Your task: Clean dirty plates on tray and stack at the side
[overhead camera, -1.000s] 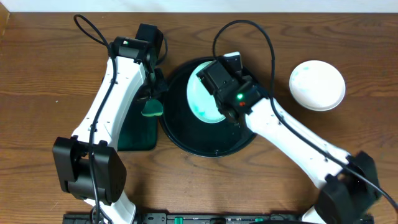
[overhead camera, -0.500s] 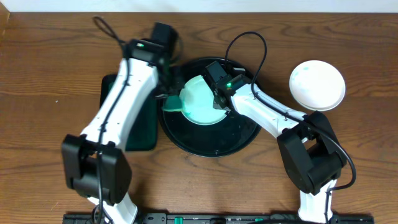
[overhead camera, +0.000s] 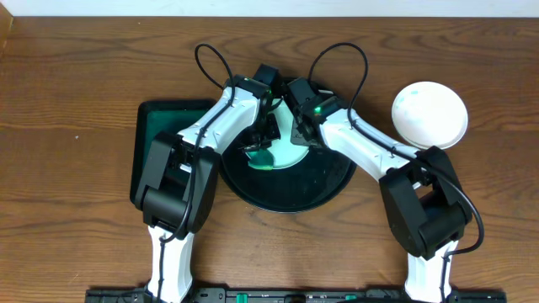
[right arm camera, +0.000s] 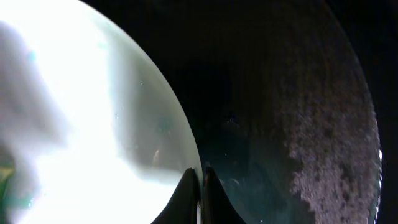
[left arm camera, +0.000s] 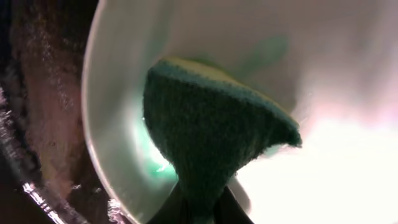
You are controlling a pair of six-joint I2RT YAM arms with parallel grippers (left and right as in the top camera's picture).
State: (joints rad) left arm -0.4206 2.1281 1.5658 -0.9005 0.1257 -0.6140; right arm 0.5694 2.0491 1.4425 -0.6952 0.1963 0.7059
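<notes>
A white plate [overhead camera: 285, 153] with teal smears is held tilted over the black tray [overhead camera: 295, 189]. My right gripper [overhead camera: 298, 135] is shut on its rim, and the right wrist view shows the jaws [right arm camera: 200, 186] pinching the plate's edge [right arm camera: 81, 124] above the tray [right arm camera: 280, 93]. My left gripper [overhead camera: 259, 145] is shut on a green sponge [left arm camera: 211, 130], which is pressed against the plate's face [left arm camera: 186, 37]. A teal smear [left arm camera: 155, 165] shows beside the sponge. My left fingers [left arm camera: 177, 208] are mostly covered by the sponge.
A white plate [overhead camera: 429, 115] lies on the wood tabletop at the right, and I cannot tell whether more lie under it. The dark green rectangular tray [overhead camera: 164, 147] sits left of the black tray. Both arms cross over the black tray's back half.
My left arm has swung right from the green tray, bringing the sponge onto the plate's face. My right gripper keeps hold of the plate and has tilted it flatter.
</notes>
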